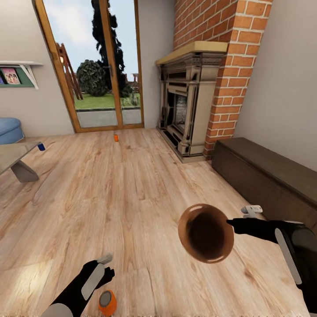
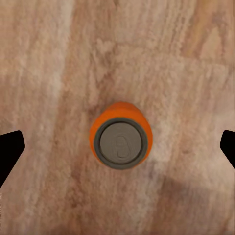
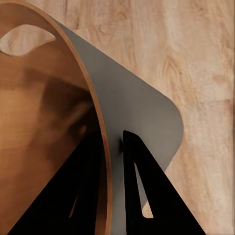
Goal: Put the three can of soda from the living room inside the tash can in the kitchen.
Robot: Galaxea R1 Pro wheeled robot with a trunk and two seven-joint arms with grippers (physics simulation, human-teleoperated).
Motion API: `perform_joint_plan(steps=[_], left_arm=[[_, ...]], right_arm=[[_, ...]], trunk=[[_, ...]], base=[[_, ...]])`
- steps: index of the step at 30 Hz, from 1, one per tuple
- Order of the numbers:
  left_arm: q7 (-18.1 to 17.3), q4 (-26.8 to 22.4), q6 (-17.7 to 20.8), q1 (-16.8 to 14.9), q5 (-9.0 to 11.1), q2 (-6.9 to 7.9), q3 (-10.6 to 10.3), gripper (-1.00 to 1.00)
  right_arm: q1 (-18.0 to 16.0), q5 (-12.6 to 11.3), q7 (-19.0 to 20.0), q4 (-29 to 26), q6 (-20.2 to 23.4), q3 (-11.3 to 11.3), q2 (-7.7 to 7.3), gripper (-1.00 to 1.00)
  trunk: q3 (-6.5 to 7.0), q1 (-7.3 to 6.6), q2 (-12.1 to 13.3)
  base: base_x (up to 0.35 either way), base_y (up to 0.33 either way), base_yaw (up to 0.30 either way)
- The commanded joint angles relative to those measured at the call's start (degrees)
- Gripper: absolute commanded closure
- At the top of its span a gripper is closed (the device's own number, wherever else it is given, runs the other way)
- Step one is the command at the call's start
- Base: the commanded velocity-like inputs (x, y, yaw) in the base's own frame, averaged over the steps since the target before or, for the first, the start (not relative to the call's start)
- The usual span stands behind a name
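Orange soda can (image 2: 121,141) between open left pincer (image 2: 117,147); right pincer (image 3: 113,161) clamps trash can (image 3: 132,112).

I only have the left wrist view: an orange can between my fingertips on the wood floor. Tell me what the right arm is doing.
Observer: The right gripper is shut on the rim of the trash can, one finger inside, one outside, holding it off the floor.
Operator: Give me the other cans.
Observer: A second orange can stands far ahead by the glass doors.
Operator: And the blue one.
Observer: The blue can is at the left, by the edge of a low table, near the sofa.
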Motion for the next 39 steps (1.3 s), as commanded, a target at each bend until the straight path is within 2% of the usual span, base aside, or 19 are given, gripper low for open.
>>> perform_joint_plan(steps=[1,14,16,18,20,21,27,32,33,37,39], left_arm=[[-0.04,0.08,-0.03,-0.03,-0.05,0.01,-0.02,-1.00],[-0.09,2.18,-0.59,-0.08,-0.13,-0.05,-0.27,-1.00],[-0.11,2.20,-0.64,-0.09,-0.10,-0.05,-0.32,-1.00],[-0.34,2.22,-0.67,-0.09,-0.12,-0.06,-0.38,-1.00],[-0.55,2.23,-0.68,-0.07,-0.13,-0.06,-0.40,-1.00],[-0.71,2.23,-0.68,-0.08,-0.13,-0.06,-0.41,-1.00],[-0.86,2.23,-0.69,-0.06,-0.13,-0.06,-0.42,-1.00],[-0.88,2.23,-0.69,-0.04,-0.13,-0.06,-0.42,-1.00],[-0.88,2.23,-0.69,-0.05,-0.13,-0.06,-0.42,-1.00],[-1.29,2.00,-0.74,-0.07,-0.08,-0.10,-0.37,-1.00],[-2.15,1.62,-0.76,-0.20,-0.09,-0.08,-0.35,-1.00]], right_arm=[[0.00,-1.57,0.09,-0.20,0.26,0.04,0.01,1.00],[-0.31,-1.26,0.04,0.87,0.26,0.61,-0.04,1.00],[-0.77,-1.18,0.06,3.32,0.26,0.52,-0.06,1.00],[-2.39,-1.13,0.05,8.70,0.26,0.52,-0.04,1.00],[-4.07,-1.11,0.02,12.18,0.26,1.31,-0.02,1.00],[-5.25,-1.10,0.05,14.79,0.26,2.66,-0.04,1.00],[-6.22,-1.14,0.08,16.85,0.26,4.12,-0.07,1.00],[-6.13,-1.31,0.08,16.15,0.26,4.29,-0.20,1.00],[-6.03,-1.37,0.09,15.66,0.26,4.29,-0.38,1.00],[-5.47,-1.72,0.15,11.55,0.26,4.48,-3.07,1.00],[-5.36,-1.82,0.16,10.51,0.26,4.53,-3.75,1.00]], trunk=[[-0.22,0.02,-0.02],[-3.10,0.35,-0.20],[-3.54,0.40,-0.22],[-3.99,0.45,-0.25],[-4.43,0.51,-0.28],[-4.65,0.53,-0.29],[-5.98,0.69,-0.37],[-7.09,0.81,-0.44],[-7.31,0.84,-0.45],[-8.20,0.94,-0.51],[-8.64,1.00,-0.53]], base=[[0.000,0.000,0.000],[0.000,0.000,0.000],[0.000,0.000,0.000],[0.000,0.000,0.000],[0.000,0.000,0.000],[0.000,0.000,0.000],[0.000,0.000,0.000],[0.000,0.000,0.000],[0.000,0.000,0.000],[0.000,0.000,0.000],[0.000,0.000,0.000]])
